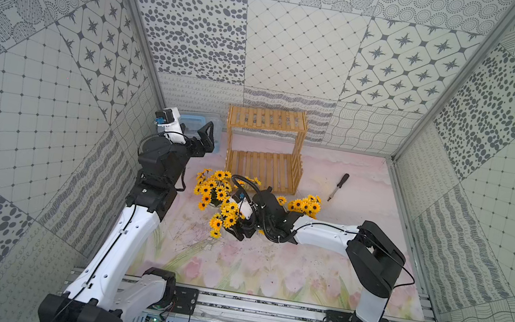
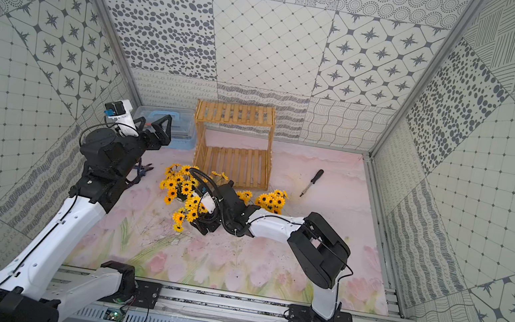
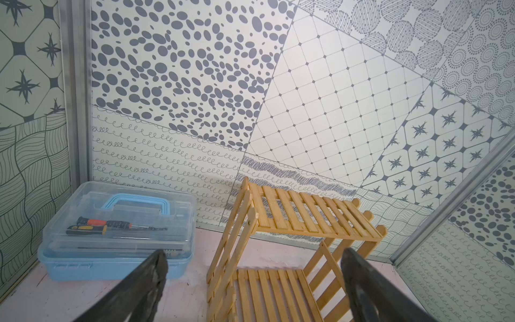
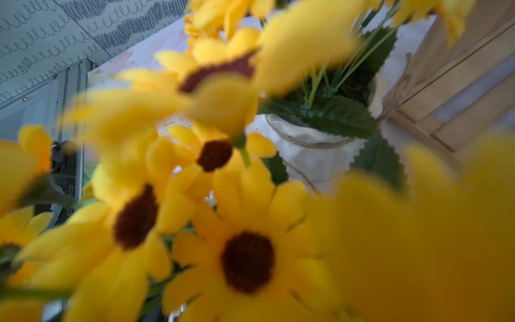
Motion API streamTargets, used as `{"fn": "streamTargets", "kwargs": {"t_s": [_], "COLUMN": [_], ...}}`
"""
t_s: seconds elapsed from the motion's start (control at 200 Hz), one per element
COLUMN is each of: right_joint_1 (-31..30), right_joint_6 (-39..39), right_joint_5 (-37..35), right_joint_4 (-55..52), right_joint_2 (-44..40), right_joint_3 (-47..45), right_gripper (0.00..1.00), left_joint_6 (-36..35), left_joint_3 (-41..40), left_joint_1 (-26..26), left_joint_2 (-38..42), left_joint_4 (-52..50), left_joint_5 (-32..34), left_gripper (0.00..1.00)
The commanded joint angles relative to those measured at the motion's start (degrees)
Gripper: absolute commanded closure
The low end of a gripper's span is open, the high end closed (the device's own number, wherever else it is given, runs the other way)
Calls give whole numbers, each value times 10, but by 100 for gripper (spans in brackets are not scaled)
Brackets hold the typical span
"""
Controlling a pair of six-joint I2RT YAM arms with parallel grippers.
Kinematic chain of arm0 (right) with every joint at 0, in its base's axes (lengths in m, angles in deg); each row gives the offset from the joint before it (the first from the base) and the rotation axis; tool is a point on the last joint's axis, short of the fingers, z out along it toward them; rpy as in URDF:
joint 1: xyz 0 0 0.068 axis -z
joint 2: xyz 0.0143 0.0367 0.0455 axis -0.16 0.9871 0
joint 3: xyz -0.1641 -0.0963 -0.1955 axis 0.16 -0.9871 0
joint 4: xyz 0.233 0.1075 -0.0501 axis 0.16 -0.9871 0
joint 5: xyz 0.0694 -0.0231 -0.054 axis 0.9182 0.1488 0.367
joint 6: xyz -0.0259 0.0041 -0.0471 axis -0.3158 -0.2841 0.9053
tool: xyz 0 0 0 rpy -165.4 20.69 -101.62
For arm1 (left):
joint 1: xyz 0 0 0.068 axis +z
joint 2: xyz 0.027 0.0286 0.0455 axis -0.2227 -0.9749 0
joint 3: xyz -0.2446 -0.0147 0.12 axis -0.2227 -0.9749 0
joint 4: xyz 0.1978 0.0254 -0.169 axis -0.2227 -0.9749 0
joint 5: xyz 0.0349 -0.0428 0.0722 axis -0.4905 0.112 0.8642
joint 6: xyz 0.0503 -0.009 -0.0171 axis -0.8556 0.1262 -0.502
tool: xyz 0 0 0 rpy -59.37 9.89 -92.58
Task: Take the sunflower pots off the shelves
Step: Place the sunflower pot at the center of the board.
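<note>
The shelves (image 1: 262, 166) (image 2: 231, 164), a two-tier wooden rack, stand bare at the back of the table. The sunflower pots sit on the table in front of them: one bunch (image 1: 213, 186) at the left, one (image 1: 226, 218) nearer the front, one (image 1: 306, 205) at the right. My right gripper (image 1: 237, 234) is low against the front bunch, and flowers hide its jaws. The right wrist view is filled with yellow blooms, with a white twine-tied pot (image 4: 315, 156) behind them. My left gripper (image 3: 256, 281) (image 1: 205, 141) hangs open and holds nothing, left of the shelves (image 3: 306, 214).
A blue-and-clear toolbox (image 1: 199, 121) (image 3: 117, 231) with screwdrivers inside sits in the back left corner. A black-handled screwdriver (image 1: 337, 187) lies right of the rack. Pliers (image 2: 142, 170) lie under my left arm. Patterned walls close three sides.
</note>
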Motion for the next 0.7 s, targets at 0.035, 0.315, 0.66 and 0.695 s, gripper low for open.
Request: {"fn": "streamTargets", "kwargs": {"t_s": [0.035,0.315,0.66,0.695], "right_joint_1": [-10,-12,-14,-14], "right_joint_6": [2,9,31,32], "right_joint_5": [5,-13,-19,-22], "right_joint_4": [-17,-57,-73,-69], "right_joint_2": [-19,-50,-160,-176], "right_joint_3": [-8,7,2,-3], "right_gripper": [2,2,2,2], "left_joint_6": [-9,-10,-54,-57], "left_joint_3": [0,-1,20,20], "left_joint_1": [4,4,4,4], "left_joint_2": [5,5,8,9], "left_joint_4": [13,11,-22,-21], "left_joint_5": [0,4,48,52], "left_gripper": [3,3,3,3]}}
